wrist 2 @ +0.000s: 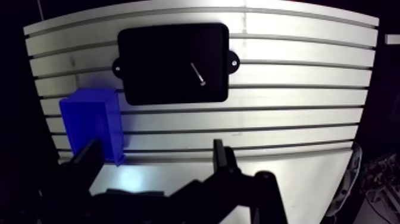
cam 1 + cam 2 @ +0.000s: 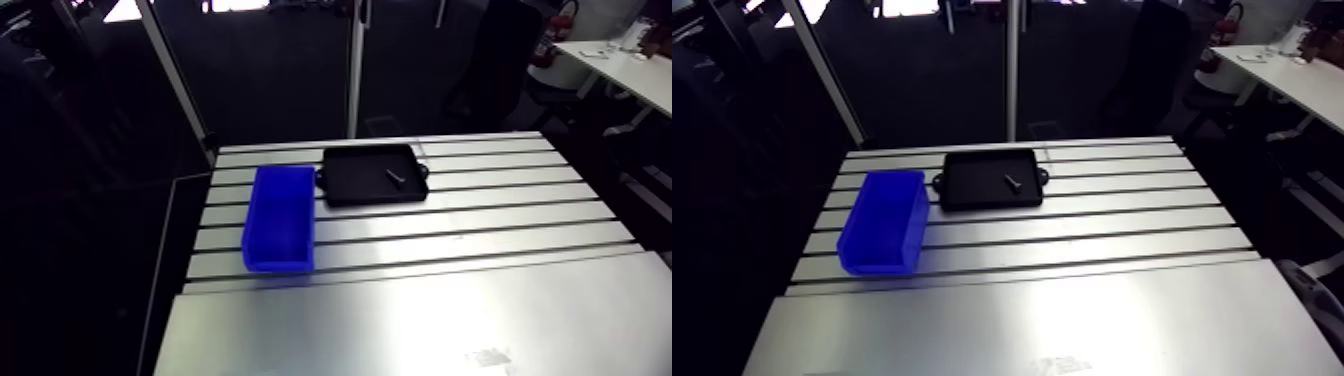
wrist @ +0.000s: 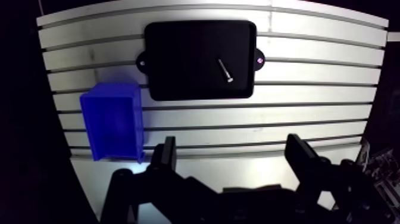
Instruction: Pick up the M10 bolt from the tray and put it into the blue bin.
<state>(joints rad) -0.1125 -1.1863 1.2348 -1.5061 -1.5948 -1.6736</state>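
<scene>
- Currently hovering with tool [image 3: 232,148] released, empty, well short of the black tray [image 3: 178,59].
- Lying inside tray, in the half away from blue bin [image 3: 112,119]: M10 bolt [image 3: 225,70], long axis diagonal to tray edges.

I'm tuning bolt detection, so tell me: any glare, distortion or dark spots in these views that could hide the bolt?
Wrist view: the table slots bow into curves, glare sits on it beside the blue bin, yet the bolt shows pale against the black tray. Arm view: slots run straight, the bolt is a faint grey mark.
</scene>
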